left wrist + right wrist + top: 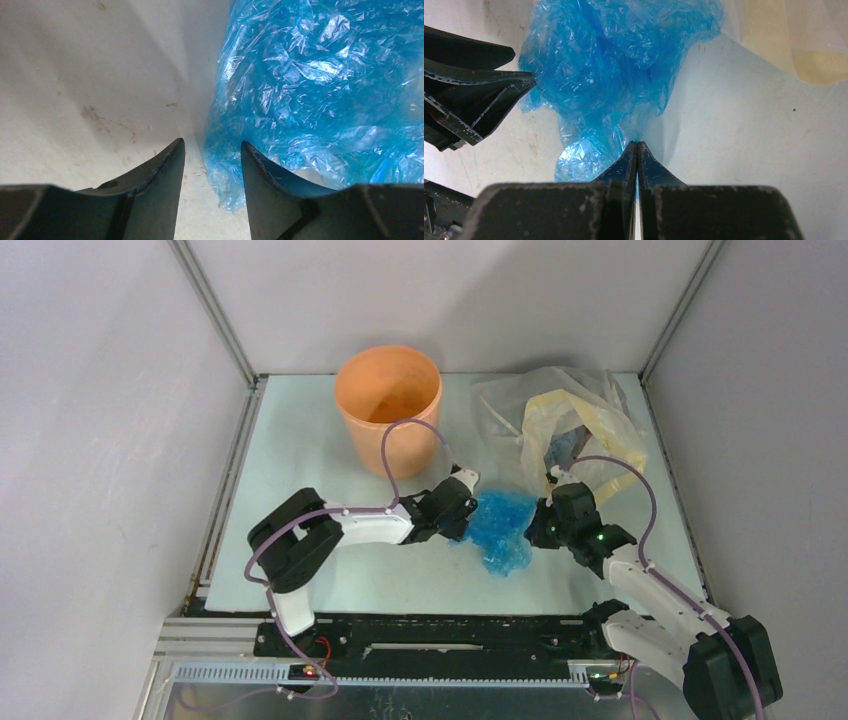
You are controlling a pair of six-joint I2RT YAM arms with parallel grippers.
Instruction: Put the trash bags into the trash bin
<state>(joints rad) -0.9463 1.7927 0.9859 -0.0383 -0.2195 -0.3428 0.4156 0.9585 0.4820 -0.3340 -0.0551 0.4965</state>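
Two claws meet at a crumpled blue trash bag point(500, 525) lying on the table point(300, 465).

Left gripper point(212, 145): released. Its fingers stand apart, low over the table. A corner of the film lies in the gap beside the right-hand finger, unpinched. The bulk of the bag spreads ahead and to the right of this claw.

Right gripper point(637, 145): clenched on the trash bag. The fingers are pressed flat together. The film narrows to a fold at their tips, and a thin blue line shows between them. The rest of the bag fans out ahead and to the left of this claw, with the left gripper at its far-left edge.

Seen from above, the claws face each other across the bag, one at each side.

Trash bin point(362, 432): upright, mouth open, beyond the left gripper toward the back wall and well apart from the bag.

Yellowish-clear bag point(590, 410): near the right gripper, on its far side.
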